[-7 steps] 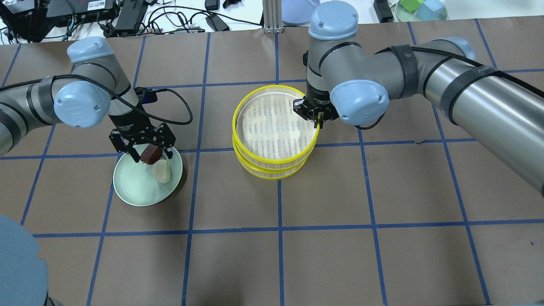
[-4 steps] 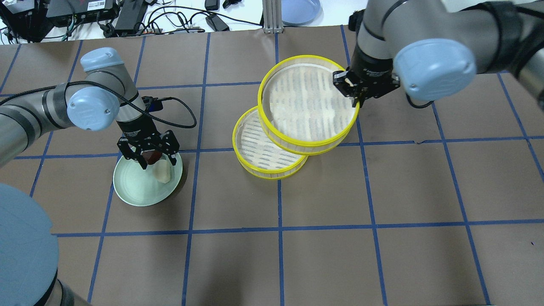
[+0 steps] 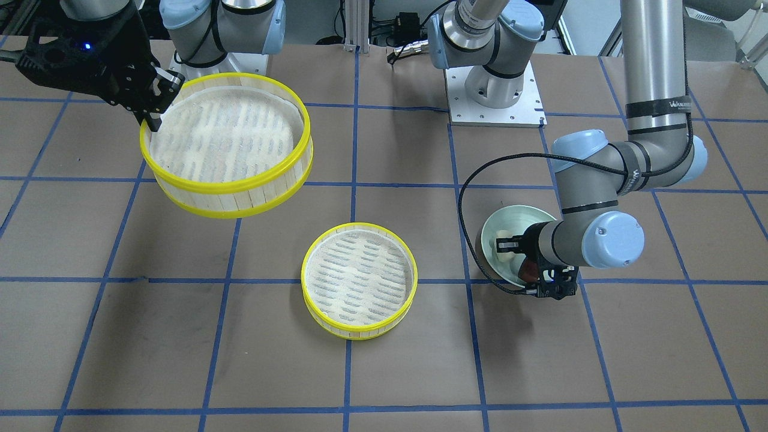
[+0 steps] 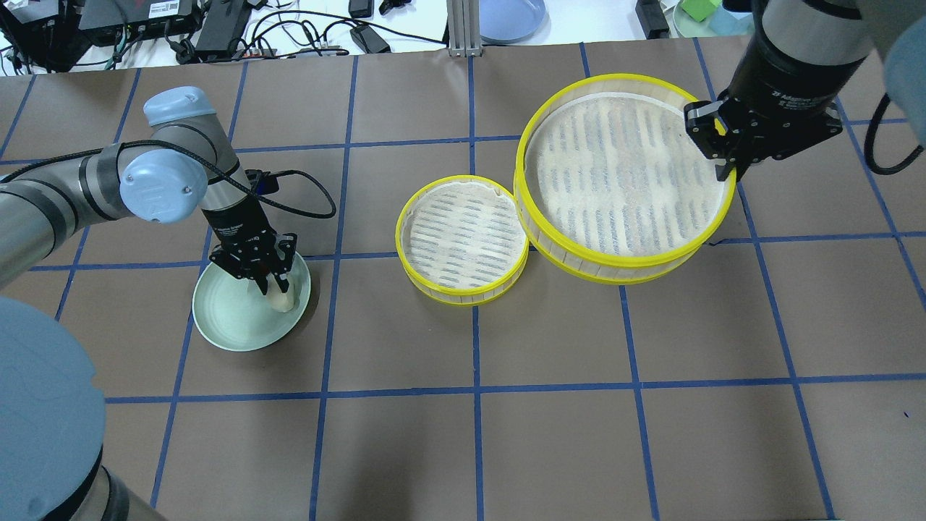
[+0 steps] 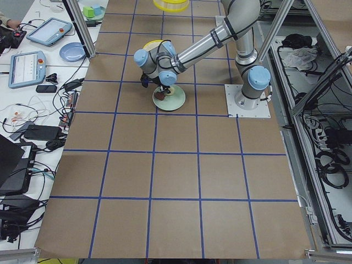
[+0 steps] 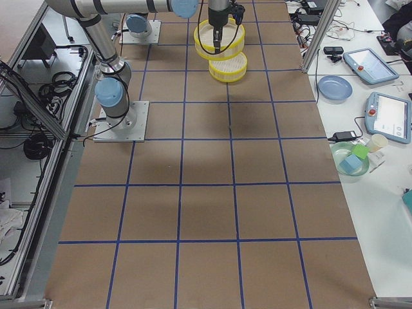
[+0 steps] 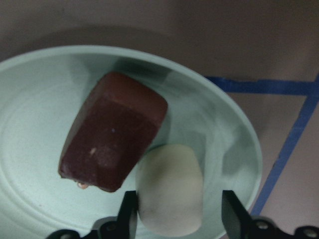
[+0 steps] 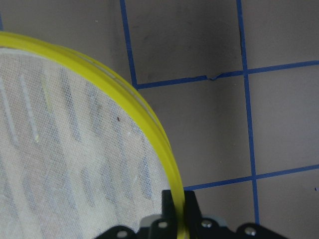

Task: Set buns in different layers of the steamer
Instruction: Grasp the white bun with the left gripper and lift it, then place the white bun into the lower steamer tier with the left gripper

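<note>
My left gripper is open and low over the mint-green plate. In the left wrist view its fingers stand on either side of the cream-white bun. The dark reddish-brown bun lies touching the cream one on the plate. My right gripper is shut on the yellow rim of the upper steamer tray and holds it in the air, right of the lower tray. The lower tray stands on the table. Both trays are empty.
A blue plate, cables and power bricks line the table's far edge. A plate with green and blue blocks is at the back right. Both arm bases stand on the robot's side.
My right gripper has lifted the upper tray off the lower one and carried it to the right. My left gripper has turned and lowered from over the brown bun to around the cream bun.
</note>
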Robot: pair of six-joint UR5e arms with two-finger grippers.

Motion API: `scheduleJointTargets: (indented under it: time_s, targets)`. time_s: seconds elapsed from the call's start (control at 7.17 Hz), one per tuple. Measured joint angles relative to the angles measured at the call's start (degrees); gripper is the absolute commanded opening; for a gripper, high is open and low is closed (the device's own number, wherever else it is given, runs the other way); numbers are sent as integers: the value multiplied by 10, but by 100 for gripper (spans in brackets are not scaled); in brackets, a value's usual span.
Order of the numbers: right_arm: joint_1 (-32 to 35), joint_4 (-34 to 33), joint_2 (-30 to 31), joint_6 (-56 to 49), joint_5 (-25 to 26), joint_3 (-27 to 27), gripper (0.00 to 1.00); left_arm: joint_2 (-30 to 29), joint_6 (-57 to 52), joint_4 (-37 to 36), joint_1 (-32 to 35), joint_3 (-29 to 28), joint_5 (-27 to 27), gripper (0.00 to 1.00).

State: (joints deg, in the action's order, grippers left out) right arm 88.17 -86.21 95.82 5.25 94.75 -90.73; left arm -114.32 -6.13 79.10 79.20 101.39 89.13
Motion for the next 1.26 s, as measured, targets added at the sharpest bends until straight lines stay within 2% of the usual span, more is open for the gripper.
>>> scheduleJointTargets:
  time_s: [0.28, 0.7, 0.98, 1.26]
  targets:
    - [-1, 9, 6, -20, 7, 1, 0, 13, 0, 2, -6, -14, 3, 0]
    - [-1, 10, 8, -29, 7, 1, 0, 49, 79, 79, -3, -99, -16, 0]
    - [-1, 10, 8, -29, 7, 1, 0, 64, 175, 73, 30, -120, -78, 0]
    - [-1, 11, 8, -30, 9, 0, 0, 60, 272, 7, 91, -119, -155, 0]
